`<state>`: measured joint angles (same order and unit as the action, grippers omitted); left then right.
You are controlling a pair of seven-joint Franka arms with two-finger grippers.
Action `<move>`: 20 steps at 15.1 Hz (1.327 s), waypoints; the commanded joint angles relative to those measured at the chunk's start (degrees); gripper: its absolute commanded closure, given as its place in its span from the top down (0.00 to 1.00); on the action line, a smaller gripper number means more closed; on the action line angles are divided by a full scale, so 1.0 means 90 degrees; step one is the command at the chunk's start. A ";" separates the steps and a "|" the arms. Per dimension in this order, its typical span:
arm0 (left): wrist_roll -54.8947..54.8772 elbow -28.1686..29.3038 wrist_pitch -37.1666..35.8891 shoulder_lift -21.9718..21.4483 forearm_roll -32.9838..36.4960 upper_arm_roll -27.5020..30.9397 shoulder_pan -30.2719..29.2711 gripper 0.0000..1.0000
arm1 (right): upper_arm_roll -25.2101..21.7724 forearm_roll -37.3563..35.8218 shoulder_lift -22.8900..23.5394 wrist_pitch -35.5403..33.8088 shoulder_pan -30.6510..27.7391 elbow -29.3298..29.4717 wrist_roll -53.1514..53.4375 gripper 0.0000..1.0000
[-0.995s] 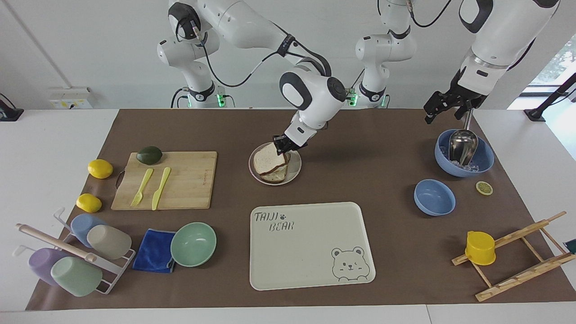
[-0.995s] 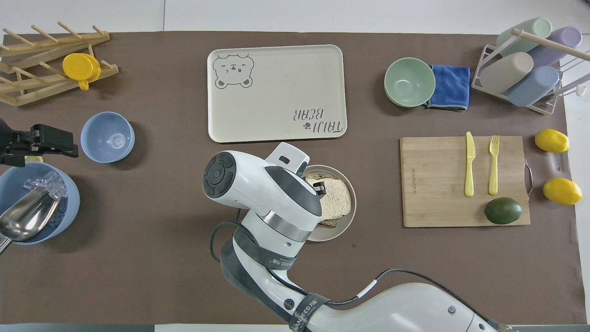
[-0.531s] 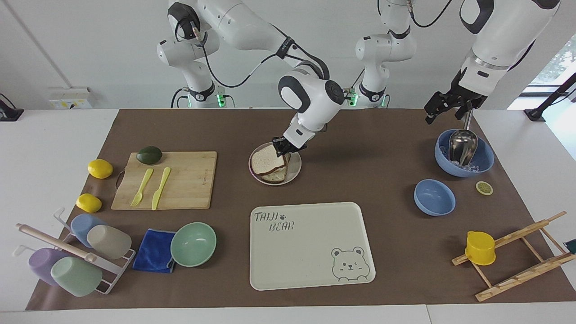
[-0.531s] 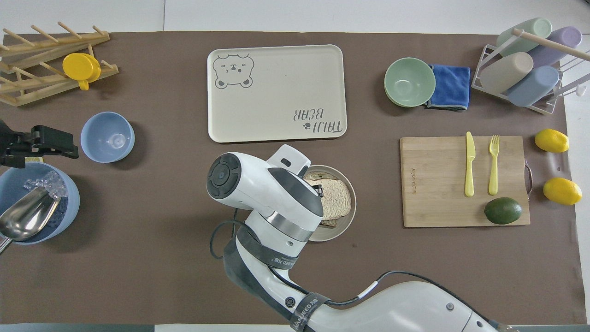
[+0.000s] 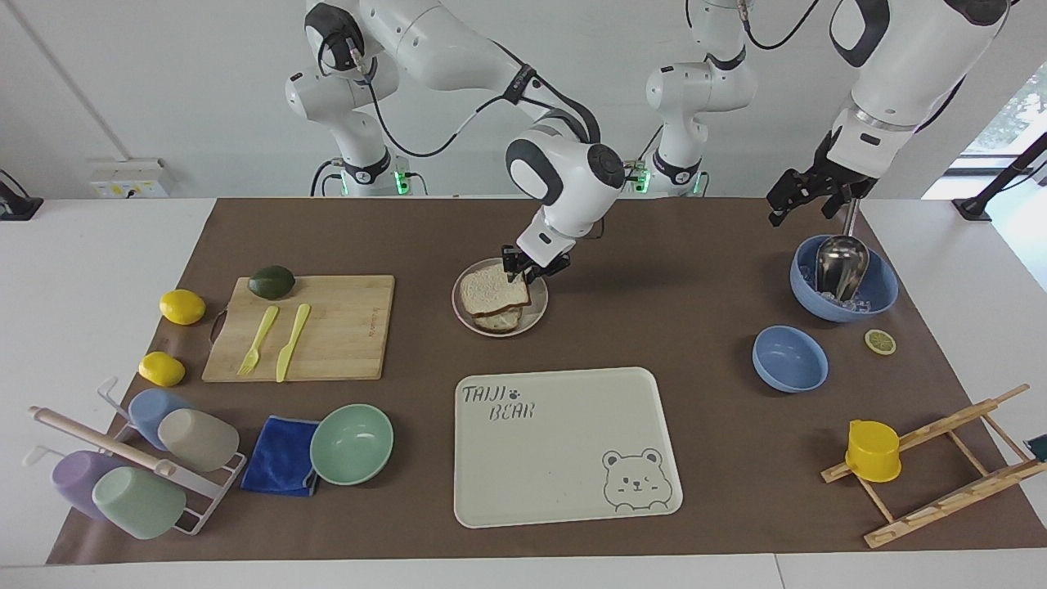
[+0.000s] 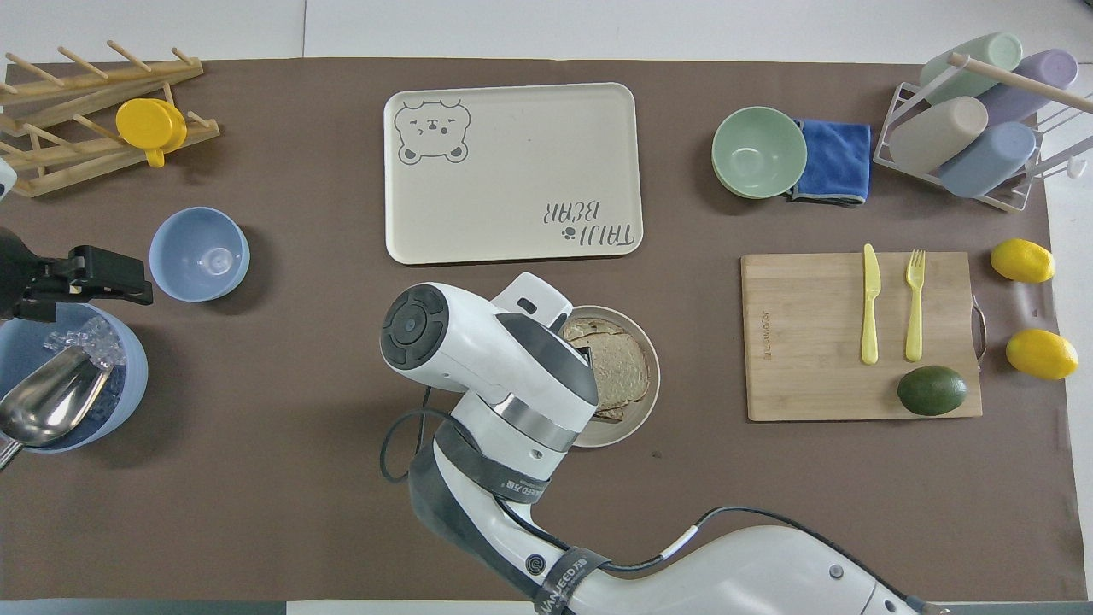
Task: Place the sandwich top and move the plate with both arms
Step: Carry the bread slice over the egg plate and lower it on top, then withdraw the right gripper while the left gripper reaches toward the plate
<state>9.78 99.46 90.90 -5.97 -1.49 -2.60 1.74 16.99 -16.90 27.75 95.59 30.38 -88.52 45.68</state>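
Frame centre: right claw (image 5: 523, 272) over plate (image 5: 540, 312) rim, parting off sandwich top (image 5: 492, 291), slice flat. Lift straight up, avoid dragging. Upper right: left claw (image 5: 806, 196) spread, waiting.

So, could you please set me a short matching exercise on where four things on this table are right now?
Things:
1. sandwich top
2. metal scoop
3. yellow fork
4. blue cloth

Places:
A. beside the mint-green bowl
B. on the cutting board
C. on the plate
D. in the blue bowl of ice

Pairs: 1-C, 2-D, 3-B, 4-A
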 commanded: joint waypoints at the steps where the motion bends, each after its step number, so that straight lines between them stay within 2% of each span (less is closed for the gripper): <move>1: -0.0061 0.0306 0.0212 -0.0235 -0.0224 -0.0013 -0.0057 1.00 | 0.0055 0.0140 -0.0125 0.0072 -0.0152 0.0040 0.0110 1.00; 4: -0.0042 0.0744 0.0699 -0.0380 -0.0604 -0.0013 -0.0028 1.00 | 0.0055 0.0246 -0.0270 0.0111 -0.0716 0.0353 0.0022 1.00; 7: -0.0042 0.1417 0.1197 -0.0635 -0.0821 -0.0052 0.0070 1.00 | 0.0046 0.1250 -0.0797 0.0306 -0.1955 0.0354 -0.0560 1.00; 9: -0.0013 0.1915 0.1694 -0.0781 -0.1005 -0.0052 0.0469 1.00 | 0.0036 0.1370 -0.1090 0.0132 -0.2785 0.0285 -0.1652 1.00; 12: 0.0688 0.2423 0.2416 -0.0743 -0.1123 -0.0072 0.1190 1.00 | -0.0158 0.1380 -0.1549 -0.0512 -0.3383 0.0295 -0.2660 1.00; 14: 0.1274 0.2843 0.3148 -0.0685 -0.1133 -0.0072 0.1796 1.00 | -0.0752 0.1525 -0.2027 -0.0981 -0.3385 0.0295 -0.3460 1.00; 16: 0.1675 0.3176 0.3841 -0.0422 -0.1133 -0.0062 0.2402 1.00 | -0.1610 0.2167 -0.2360 -0.1313 -0.3424 0.0295 -0.4291 1.00; 18: 0.2094 0.3245 0.4573 0.0142 -0.1133 -0.0072 0.2861 1.00 | -0.2567 0.2531 -0.2565 -0.1655 -0.3075 0.0305 -0.4479 1.00; 20: 0.2738 0.3255 0.5714 0.0826 -0.1133 -0.0062 0.3339 1.00 | -0.2777 0.2522 -0.2576 -0.1666 -0.3053 0.0295 -0.4412 1.00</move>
<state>30.21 129.00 133.94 -4.69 -11.21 -4.28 27.75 -6.10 4.51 5.10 80.43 1.29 -84.29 5.72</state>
